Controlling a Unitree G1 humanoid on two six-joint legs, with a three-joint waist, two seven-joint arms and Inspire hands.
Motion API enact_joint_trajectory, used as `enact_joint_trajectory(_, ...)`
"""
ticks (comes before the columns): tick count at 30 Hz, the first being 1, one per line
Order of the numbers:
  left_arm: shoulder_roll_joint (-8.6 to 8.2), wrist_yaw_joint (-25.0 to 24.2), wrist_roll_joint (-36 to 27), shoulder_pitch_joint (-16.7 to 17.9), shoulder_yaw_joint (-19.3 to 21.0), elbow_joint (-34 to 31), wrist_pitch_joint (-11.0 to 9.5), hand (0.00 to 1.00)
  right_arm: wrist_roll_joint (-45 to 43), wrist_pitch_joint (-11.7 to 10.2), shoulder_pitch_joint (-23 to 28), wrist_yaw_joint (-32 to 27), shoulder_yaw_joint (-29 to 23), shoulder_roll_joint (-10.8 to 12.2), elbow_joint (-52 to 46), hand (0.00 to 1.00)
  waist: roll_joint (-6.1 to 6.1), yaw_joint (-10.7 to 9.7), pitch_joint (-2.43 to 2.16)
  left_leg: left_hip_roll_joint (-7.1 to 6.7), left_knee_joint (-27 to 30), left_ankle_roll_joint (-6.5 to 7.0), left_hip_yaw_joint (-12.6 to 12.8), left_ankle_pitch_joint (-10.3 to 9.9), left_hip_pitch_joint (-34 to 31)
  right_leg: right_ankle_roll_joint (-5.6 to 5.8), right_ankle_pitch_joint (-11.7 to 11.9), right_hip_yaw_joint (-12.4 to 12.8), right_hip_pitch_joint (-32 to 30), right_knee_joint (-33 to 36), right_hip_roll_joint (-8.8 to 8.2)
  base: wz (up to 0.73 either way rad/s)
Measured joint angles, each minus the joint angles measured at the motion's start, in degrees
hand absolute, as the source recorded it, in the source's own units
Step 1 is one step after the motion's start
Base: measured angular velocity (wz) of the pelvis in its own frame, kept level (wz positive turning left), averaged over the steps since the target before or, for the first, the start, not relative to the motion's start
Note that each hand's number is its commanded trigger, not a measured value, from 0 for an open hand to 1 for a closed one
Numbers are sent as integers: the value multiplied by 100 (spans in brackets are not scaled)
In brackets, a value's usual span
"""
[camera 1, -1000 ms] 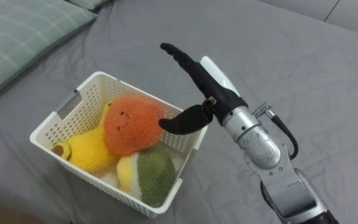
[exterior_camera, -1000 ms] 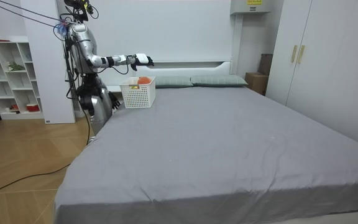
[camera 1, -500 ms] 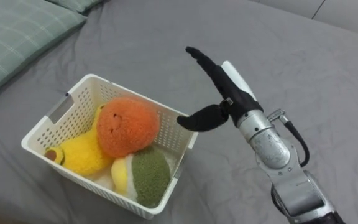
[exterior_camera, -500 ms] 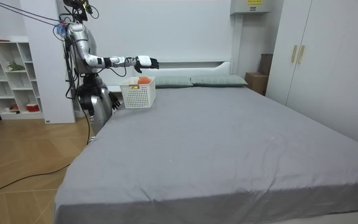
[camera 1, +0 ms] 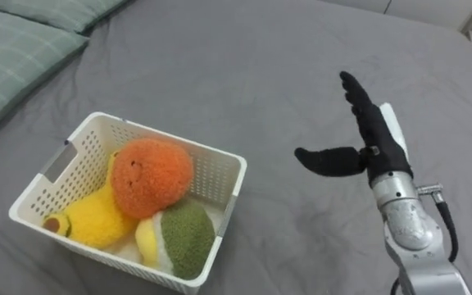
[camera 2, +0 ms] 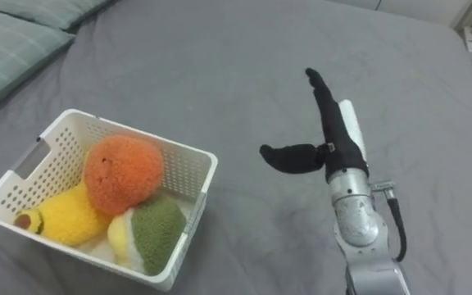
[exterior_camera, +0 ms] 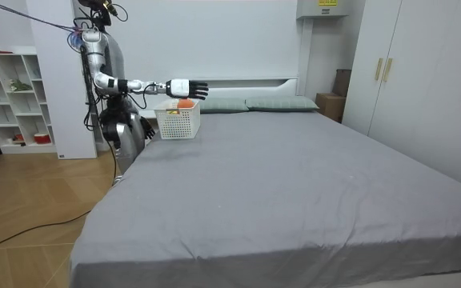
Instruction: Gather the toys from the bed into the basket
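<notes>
A white slatted basket (camera 1: 222, 154) stands on the grey bed and holds three plush toys. A round orange one (camera 1: 151, 172) lies on top, a yellow one (camera 1: 95, 221) at the near left, and a green and yellow one (camera 1: 184, 236) at the near right. My right hand (camera 1: 369, 144) hovers open over bare sheet to the right of the basket, fingers straight, thumb pointing left, holding nothing. In the room view the robot stands at the bed's head corner beside the basket (exterior_camera: 177, 122), right hand (exterior_camera: 190, 88) stretched out above it. My left hand (exterior_camera: 146, 131) hangs low by the hip.
Green checked pillows (camera 1: 11, 57) lie at the upper left, at the head of the bed. The grey sheet (camera 1: 301, 65) stretches wide beyond and right of the basket. The room view has a white shelf (exterior_camera: 10, 104) behind the robot and wardrobes (exterior_camera: 422, 72) at its right.
My right hand has swung away from the basket's far rim to the right, over bare sheet, staying open. The eye view has shifted right as well. The toys lie as before.
</notes>
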Motion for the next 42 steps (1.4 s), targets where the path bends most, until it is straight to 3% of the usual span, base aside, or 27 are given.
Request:
enact_joint_trajectory(3, -20, 79, -7, 74, 8, 25, -4, 0, 372, -103, 126, -215, -232, 60, 188, 0, 29, -126, 0, 19, -3, -4, 79, -7, 37, -4, 3, 57, -8, 10, 12, -11)
enact_joint_trajectory(9, -19, 182, -50, 252, 12, 28, -63, 0, 1640, -307, 203, -816, -628, 64, 1108, 0, 79, -177, 19, 33, -4, -23, 261, -63, 98, -16, 15, 285, -19, 31, 72, -18)
enact_joint_trajectory(12, -19, 183, -52, 298, 3, 25, -59, 0, 2118, -308, 296, -1007, -711, 99, 1527, 0, 120, -296, 22, 36, -3, -20, 303, -69, 94, -16, 15, 312, -39, 36, 74, -5)
enact_joint_trajectory(17, -19, 198, -43, 384, 9, 24, -59, 0, 2709, -325, 497, -1043, -834, 127, 2375, 0, 164, -433, 23, 32, 2, -19, 298, -79, 90, -14, 15, 337, -41, 27, 76, -1)
enact_joint_trajectory(22, -24, 236, -183, 400, 125, 201, -154, 0, 3613, -525, 586, -989, -1015, 176, 3817, 0, 205, -538, 1, 34, 8, -26, 312, -103, 98, -11, 12, 385, -34, -16, 92, -4)
enact_joint_trajectory(29, -58, 273, -179, 543, 564, 245, -243, 0, 3587, -591, 817, -740, -1219, 299, 5546, 0, 251, -601, 1, 43, -17, -34, 372, -140, 200, -2, -1, 437, 47, -40, 108, -5)
enact_joint_trajectory(30, -62, 315, -188, 546, 644, 278, -254, 0, 3576, -617, 836, -732, -1223, 297, 5801, 0, 188, -614, -8, 43, -3, -34, 373, -161, 200, 3, -26, 437, 57, -41, 108, 0)
enact_joint_trajectory(31, -62, 369, -259, 532, 694, 391, -299, 0, 3576, -610, 844, -680, -1216, 300, 6046, 0, 209, -585, -43, 44, 17, -34, 376, -185, 213, 6, -50, 471, 64, -33, 111, 0)
enact_joint_trajectory(36, -121, 357, -236, 557, 1058, 470, -293, 0, 3310, -221, 928, -242, -1213, 374, 6724, 0, 181, -578, -30, 39, 17, -29, 365, -228, 291, 17, -92, 415, 173, -23, 92, 1)
enact_joint_trajectory(42, -74, 200, -234, 542, 1040, 595, -24, 0, 2531, 183, 863, 199, -963, 390, 6987, 0, 181, -547, -26, 33, 25, -26, 338, -237, 309, 18, -91, 415, 150, -39, 93, 0)
